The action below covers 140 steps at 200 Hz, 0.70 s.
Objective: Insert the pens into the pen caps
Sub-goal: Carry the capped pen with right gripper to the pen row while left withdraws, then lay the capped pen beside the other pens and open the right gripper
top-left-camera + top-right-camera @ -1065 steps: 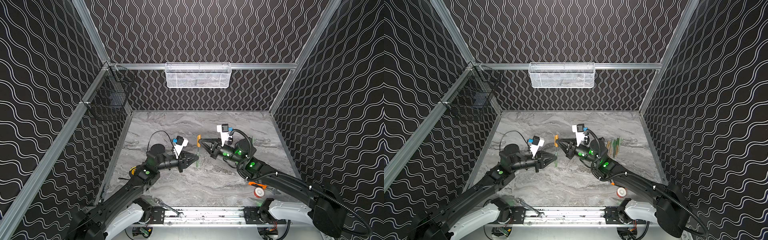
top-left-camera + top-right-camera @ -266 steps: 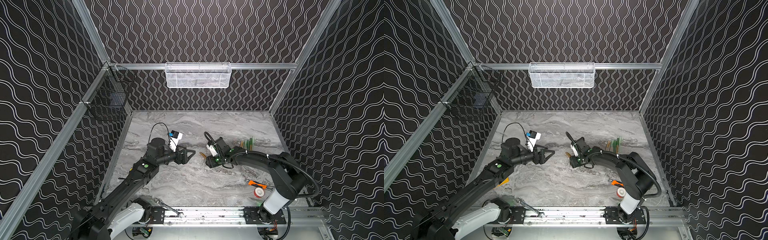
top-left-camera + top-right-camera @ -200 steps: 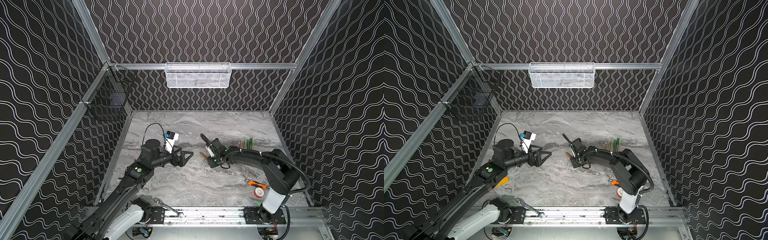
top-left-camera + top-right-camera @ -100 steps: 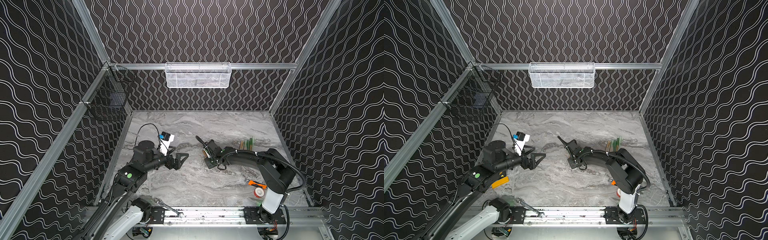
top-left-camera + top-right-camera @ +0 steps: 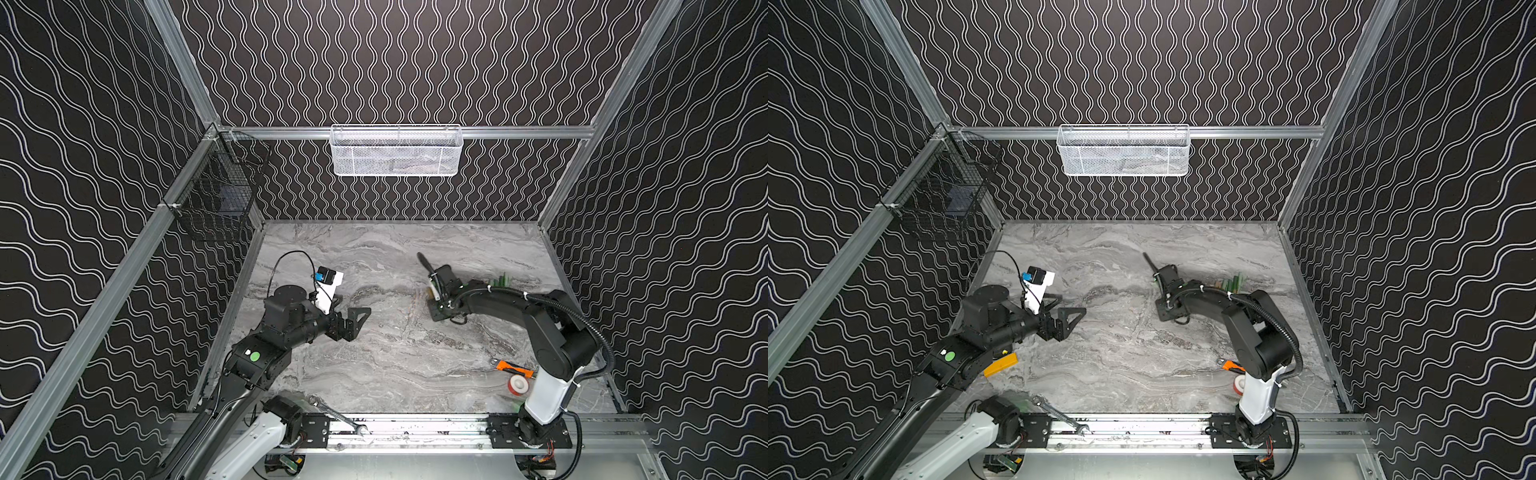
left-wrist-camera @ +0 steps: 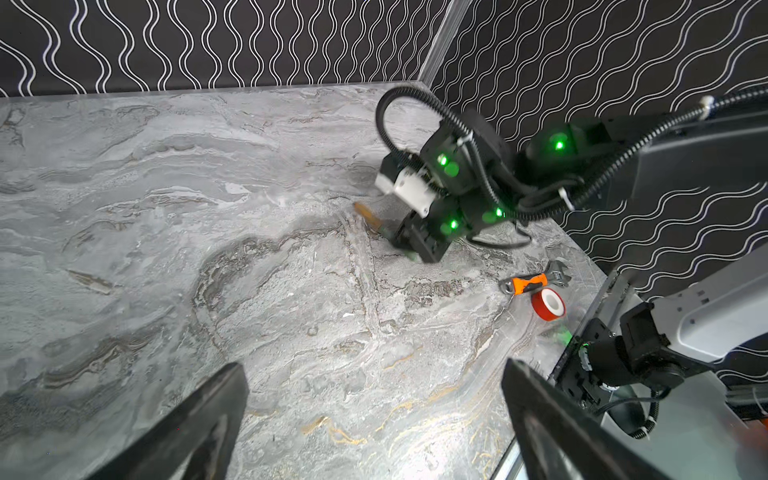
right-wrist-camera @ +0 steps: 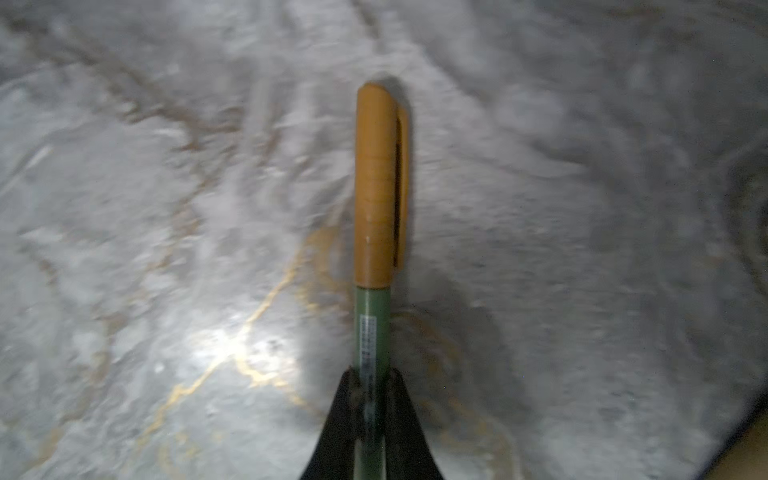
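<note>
In a top view right tool [image 5: 435, 297] sat low on counter [image 5: 395, 353], centre-right; left tool [image 5: 353, 307] gaped empty at left. Right wrist: right tool clenched green pen [image 7: 372, 324], orange cap [image 7: 376, 187] seated. Looked capped; next: set down, fetch another from far-right pile [image 5: 500, 280]

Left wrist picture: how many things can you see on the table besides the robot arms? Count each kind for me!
Orange-handled tool: 1
Red-and-white tape roll: 1
Green pen: 1
Orange pen cap, on the pen's end: 1
Total: 4
</note>
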### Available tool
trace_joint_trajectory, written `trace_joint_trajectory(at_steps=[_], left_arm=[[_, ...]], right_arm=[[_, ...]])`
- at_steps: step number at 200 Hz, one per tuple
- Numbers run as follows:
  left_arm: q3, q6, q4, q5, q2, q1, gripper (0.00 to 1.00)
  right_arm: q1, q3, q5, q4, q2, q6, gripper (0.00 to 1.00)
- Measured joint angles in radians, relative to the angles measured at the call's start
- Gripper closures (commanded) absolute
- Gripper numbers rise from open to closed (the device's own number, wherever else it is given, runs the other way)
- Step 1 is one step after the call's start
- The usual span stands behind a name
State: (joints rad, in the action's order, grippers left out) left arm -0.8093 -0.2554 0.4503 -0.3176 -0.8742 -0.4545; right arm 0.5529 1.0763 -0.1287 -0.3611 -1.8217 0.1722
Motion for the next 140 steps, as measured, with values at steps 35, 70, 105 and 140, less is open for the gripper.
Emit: trace_joint_trajectory(at_steps=[35, 70, 105, 140], left_arm=[[0.0, 0.001, 0.0, 0.021, 0.002, 0.001, 0.01], [0.004, 0.004, -0.008, 0.026, -0.018, 0.003, 0.01], [0.011, -0.001, -0.021, 0.024, -0.072, 0.004, 0.01], [0.011, -0.005, -0.065, 0.005, -0.118, 0.005, 0.01]], right_arm=[[-0.147, 0.01, 0.004, -0.011, 0.006, 0.003, 0.89], [-0.267, 0.026, -0.028, -0.03, 0.01, 0.02, 0.88], [-0.315, 0.025, -0.049, -0.054, 0.032, 0.023, 0.85], [-0.327, -0.001, -0.048, -0.055, 0.067, 0.022, 0.82]])
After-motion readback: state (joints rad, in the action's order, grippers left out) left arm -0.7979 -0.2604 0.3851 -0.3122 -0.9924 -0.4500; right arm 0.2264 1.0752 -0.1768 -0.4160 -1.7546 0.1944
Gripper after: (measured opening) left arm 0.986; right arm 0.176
